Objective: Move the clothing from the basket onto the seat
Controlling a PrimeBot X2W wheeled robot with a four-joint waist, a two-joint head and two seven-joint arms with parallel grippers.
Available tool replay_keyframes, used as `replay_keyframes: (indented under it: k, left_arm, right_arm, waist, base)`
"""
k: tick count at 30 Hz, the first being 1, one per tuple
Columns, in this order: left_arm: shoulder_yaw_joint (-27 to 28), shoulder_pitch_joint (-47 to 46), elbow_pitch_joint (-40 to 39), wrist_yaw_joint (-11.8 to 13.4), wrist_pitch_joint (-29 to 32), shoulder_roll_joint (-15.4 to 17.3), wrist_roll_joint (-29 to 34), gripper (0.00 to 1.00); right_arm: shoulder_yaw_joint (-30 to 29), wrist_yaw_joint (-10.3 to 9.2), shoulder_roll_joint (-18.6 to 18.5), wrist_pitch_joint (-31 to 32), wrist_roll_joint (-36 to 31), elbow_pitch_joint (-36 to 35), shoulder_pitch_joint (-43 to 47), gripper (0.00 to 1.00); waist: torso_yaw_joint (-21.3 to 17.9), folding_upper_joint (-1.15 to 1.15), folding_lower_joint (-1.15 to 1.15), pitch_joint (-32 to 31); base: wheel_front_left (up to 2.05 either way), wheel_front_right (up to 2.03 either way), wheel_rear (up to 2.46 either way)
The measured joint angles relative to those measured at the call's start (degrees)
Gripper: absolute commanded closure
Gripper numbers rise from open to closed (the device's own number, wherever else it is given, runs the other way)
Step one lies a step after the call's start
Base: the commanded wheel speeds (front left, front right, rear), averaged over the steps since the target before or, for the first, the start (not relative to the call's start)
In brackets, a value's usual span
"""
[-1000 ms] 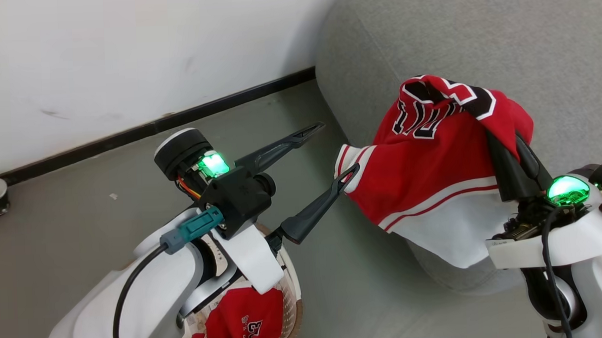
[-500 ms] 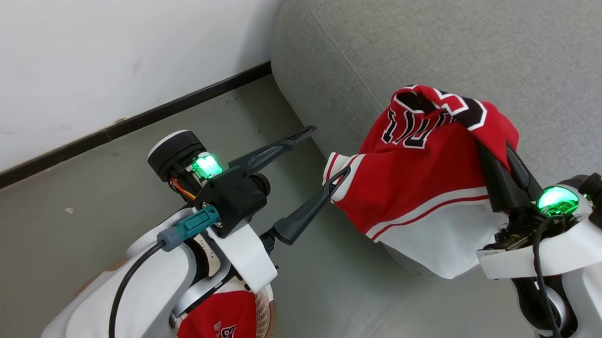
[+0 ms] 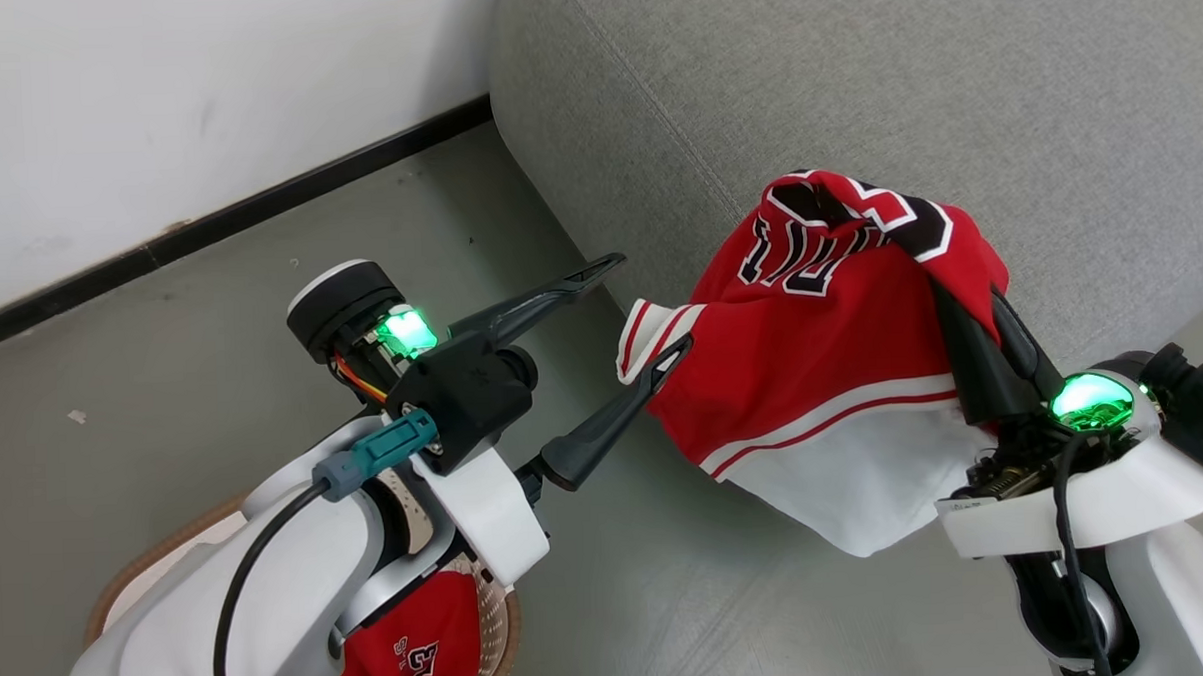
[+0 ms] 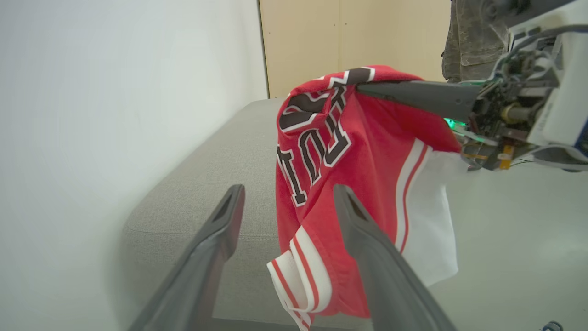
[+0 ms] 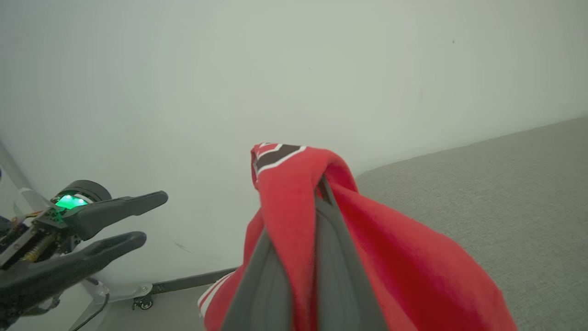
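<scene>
Hanging from the right pincer (image 3: 961,310), which is clamped shut on its bunched, lettered top, the red soft-fabric sports jersey (image 3: 823,370) with white panels, striped trim and dark lettering drapes straight down. Its long axis is vertical and its white hem is lowest.

In the head view it is in the air at the rounded front corner of the large grey fabric-upholstered sofa (image 3: 853,89). Its upper half is over the upholstery and its hem is over the grey floor (image 3: 213,392). The broad seat surface lies from 12 to 1 o'clock of the jersey, so I judge the coming move to be a carry that way before letting go, with the right arm as the only one holding cloth.

At 9 o'clock of the jersey the left pincer (image 3: 650,303) is spread wide and empty. Its lower finger is close against the striped sleeve trim, but whether it touches cannot be told.

At 7 o'clock, under the left forearm, is the cream-white perforated plastic laundry basket (image 3: 129,575) with its brown rim. A second red jersey (image 3: 412,655) is inside it, so the task is only partly done.
</scene>
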Motion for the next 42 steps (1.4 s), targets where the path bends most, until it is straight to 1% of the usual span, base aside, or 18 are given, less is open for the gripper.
replay_keyframes:
  k: [5, 9, 15, 20, 26, 30, 33, 34, 39, 42]
  left_arm:
    - [0.0, 0.0, -0.8, 0.5, 0.8, 0.6, 0.0, 0.00]
    - [0.2, 0.0, -1.6, 0.6, 1.5, 0.9, 0.0, 0.00]
    - [0.3, 0.0, -2.8, 1.3, 2.5, 1.3, 0.0, 0.00]
    - [0.4, 0.0, -3.9, 2.0, 3.5, 1.6, 0.0, 0.00]
    - [0.4, -0.3, -6.2, 2.0, 4.7, 1.8, 0.0, 0.00]
    - [0.5, -1.0, -7.6, 2.5, 5.6, 2.0, 0.1, 0.00]
    - [0.5, -1.1, -8.4, 2.5, 6.2, 2.3, 0.1, 0.00]
    - [0.5, -1.1, -8.4, 2.5, 6.2, 2.3, 0.1, 0.00]
    - [0.6, -1.3, -10.0, 2.6, 7.5, 2.9, 0.1, 0.00]
    - [0.8, -2.2, -11.4, 2.8, 8.2, 3.0, 0.1, 0.00]
  right_arm:
    - [-0.2, 0.00, 0.1, 0.0, 1.6, 1.0, -2.5, 1.00]
    - [-0.8, 0.00, -1.0, 0.0, 2.8, 2.1, -6.0, 1.00]
    - [-2.4, 0.00, -4.5, 0.0, 3.4, 4.8, -12.8, 1.00]
    - [-4.3, 0.00, -7.2, 0.0, 4.6, 8.9, -18.3, 1.00]
    - [-7.6, 0.00, -9.8, 0.3, 5.9, 13.5, -25.4, 1.00]
    - [-9.1, 0.00, -11.6, 1.8, 6.5, 16.6, -30.5, 1.00]
    - [-10.1, 0.00, -12.7, 2.8, 6.7, 18.8, -34.4, 1.00]
    - [-10.1, 0.00, -12.7, 2.8, 6.7, 18.8, -34.4, 1.00]
    - [-11.8, 0.00, -15.0, 4.6, 6.7, 22.4, -40.8, 1.00]
    - [-13.9, 0.00, -16.5, 5.3, 6.7, 25.3, -45.6, 1.00]
  waist:
    - [0.1, 0.00, 0.00, 1.4]
    - [0.4, 0.00, 0.00, 2.6]
    - [1.3, 0.00, 0.00, 4.6]
    - [2.3, 0.00, 0.00, 6.4]
    - [3.5, 0.00, 0.00, 9.0]
    - [4.4, 0.00, 0.00, 10.7]
    - [5.1, 0.00, 0.00, 12.1]
    - [5.1, 0.00, 0.00, 12.1]
    - [6.1, 0.00, 0.00, 14.6]
    - [6.9, 0.00, 0.00, 16.6]
  base:
    - [0.00, 0.00, 0.00]
    - [0.00, 0.00, 0.00]
    - [0.00, 0.00, 0.00]
    - [0.00, 0.00, 0.00]
    - [0.00, 0.00, 0.00]
    - [0.00, 0.00, 0.00]
    - [0.00, 0.00, 0.00]
    - [0.00, 0.00, 0.00]
    - [0.00, 0.00, 0.00]
    - [0.00, 0.00, 0.00]
